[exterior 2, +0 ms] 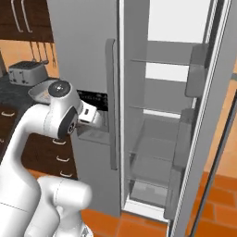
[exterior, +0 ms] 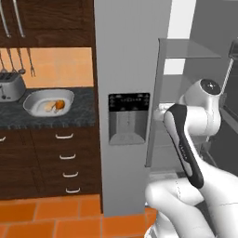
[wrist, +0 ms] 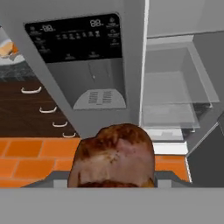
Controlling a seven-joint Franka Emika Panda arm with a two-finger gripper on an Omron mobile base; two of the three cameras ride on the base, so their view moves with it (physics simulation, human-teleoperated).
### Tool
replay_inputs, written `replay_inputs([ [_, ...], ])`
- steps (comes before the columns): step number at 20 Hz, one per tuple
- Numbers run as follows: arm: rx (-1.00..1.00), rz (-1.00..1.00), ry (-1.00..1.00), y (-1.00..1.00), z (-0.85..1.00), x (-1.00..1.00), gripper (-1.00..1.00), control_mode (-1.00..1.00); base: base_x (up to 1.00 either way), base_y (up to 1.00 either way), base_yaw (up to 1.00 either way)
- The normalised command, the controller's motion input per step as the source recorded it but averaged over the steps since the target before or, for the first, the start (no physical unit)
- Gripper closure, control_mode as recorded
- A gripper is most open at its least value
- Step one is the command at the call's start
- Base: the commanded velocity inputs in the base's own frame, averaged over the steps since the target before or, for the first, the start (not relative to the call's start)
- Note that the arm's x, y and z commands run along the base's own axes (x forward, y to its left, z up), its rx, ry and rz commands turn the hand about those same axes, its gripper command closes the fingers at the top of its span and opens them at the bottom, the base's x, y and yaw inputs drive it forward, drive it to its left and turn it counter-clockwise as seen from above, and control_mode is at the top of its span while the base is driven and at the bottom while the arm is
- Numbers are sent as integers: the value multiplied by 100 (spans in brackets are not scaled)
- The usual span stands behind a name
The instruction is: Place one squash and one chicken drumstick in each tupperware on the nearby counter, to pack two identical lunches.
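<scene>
A browned chicken drumstick, apparently held by the gripper, sits near the fridge dispenser panel, orange floor below.

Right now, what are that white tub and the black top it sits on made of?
The tupperware looks like smooth, pale plastic: thick rounded rim, soft shine, probably slightly see-through. The counter looks like polished stone, since it is dark with fine grey speckles. Both are rendered, so that is only how they look.

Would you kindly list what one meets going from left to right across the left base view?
Toaster → tupperware on the counter → fridge dispenser panel → robot arm.
</scene>
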Motion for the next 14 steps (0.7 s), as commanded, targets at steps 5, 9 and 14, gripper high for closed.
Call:
replay_inputs([
  [5, 0, 0, 0, 0, 0, 0, 100, 100, 8, 100, 24],
  [9, 0, 0, 0, 0, 0, 0, 100, 100, 34, 100, 22],
  [14, 0, 0, 0, 0, 0, 0, 100, 100, 41, 100, 24],
])
